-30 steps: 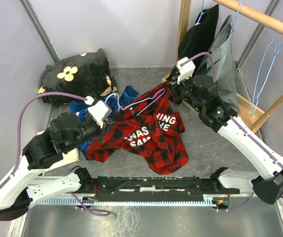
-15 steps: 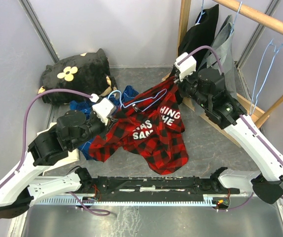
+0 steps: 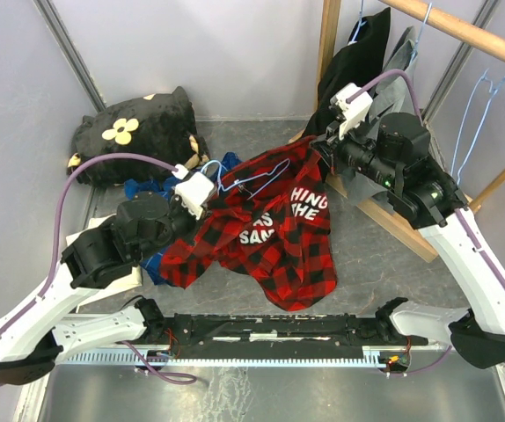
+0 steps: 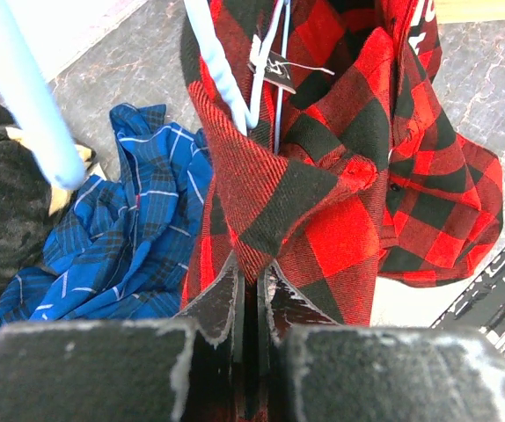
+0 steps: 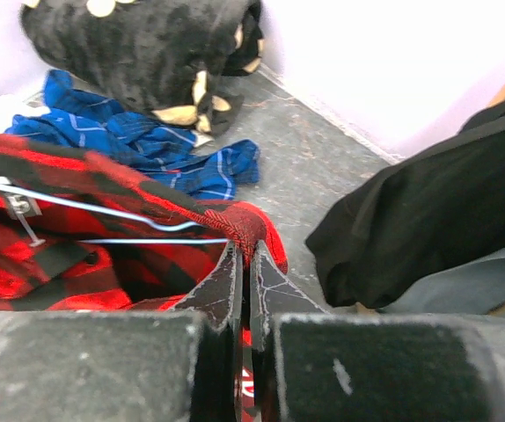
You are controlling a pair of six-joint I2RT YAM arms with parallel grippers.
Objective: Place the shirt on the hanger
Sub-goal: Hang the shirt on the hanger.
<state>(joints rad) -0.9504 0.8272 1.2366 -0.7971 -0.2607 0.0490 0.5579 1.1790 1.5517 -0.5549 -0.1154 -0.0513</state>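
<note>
Left jaws are pinched shut on a fold of the shirt (image 4: 323,202) near its collar. Right jaws are pinched on its far shoulder edge, beside the hanger (image 3: 254,180) wire. The shirt hangs stretched between them over the counter (image 3: 367,255), hanger inside the neck. Likely risk: a thin pinch slipping, or uneven pull tipping the wire out onto the blue plaid shirt (image 4: 129,220). No container shows.

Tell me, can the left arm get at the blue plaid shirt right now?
Probably not yet: the blue plaid shirt lies uncovered near the left hand, but that hand is shut on the red shirt and must let go first.
</note>
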